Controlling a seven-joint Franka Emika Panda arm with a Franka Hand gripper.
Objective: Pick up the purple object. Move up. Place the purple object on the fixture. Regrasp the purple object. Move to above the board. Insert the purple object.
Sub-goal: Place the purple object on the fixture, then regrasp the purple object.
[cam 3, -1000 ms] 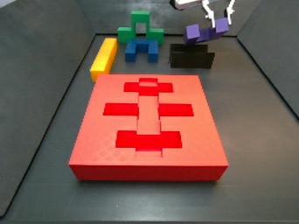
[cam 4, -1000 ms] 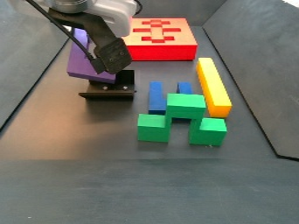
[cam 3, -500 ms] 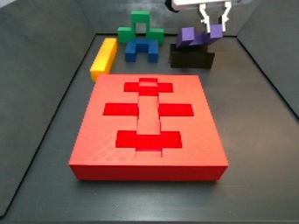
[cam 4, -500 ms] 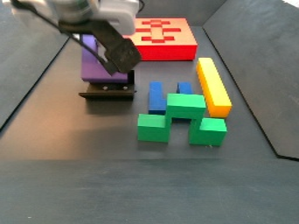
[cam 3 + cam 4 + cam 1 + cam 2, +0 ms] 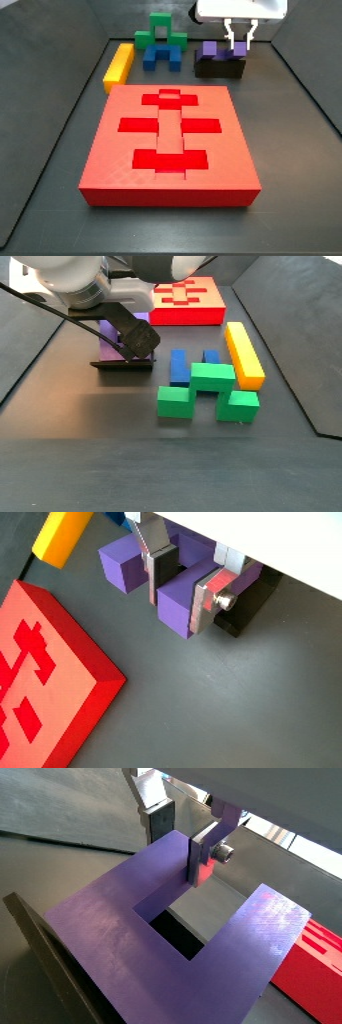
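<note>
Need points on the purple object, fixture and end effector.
purple object (image 5: 128,564), wrist view, prong face
fixture (image 5: 222,69), side view, front wall
end effector (image 5: 185,590), wrist view, between fingertips, at the purple object

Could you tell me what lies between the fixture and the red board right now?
Only bare dark floor: in a side view the fixture, with the purple object and gripper at it, stands apart from the board.

The dark floor (image 5: 54,150) carries the board (image 5: 167,140), fixture (image 5: 218,68), a yellow bar (image 5: 119,64) and green-blue blocks (image 5: 163,45); claw (image 5: 238,45) above fixture.

The gripper (image 5: 237,38) hung at the far end of the floor, toward one o'clock, pointing down at a tilt, its jaws closed on one prong of the purple object (image 5: 174,584).
</note>
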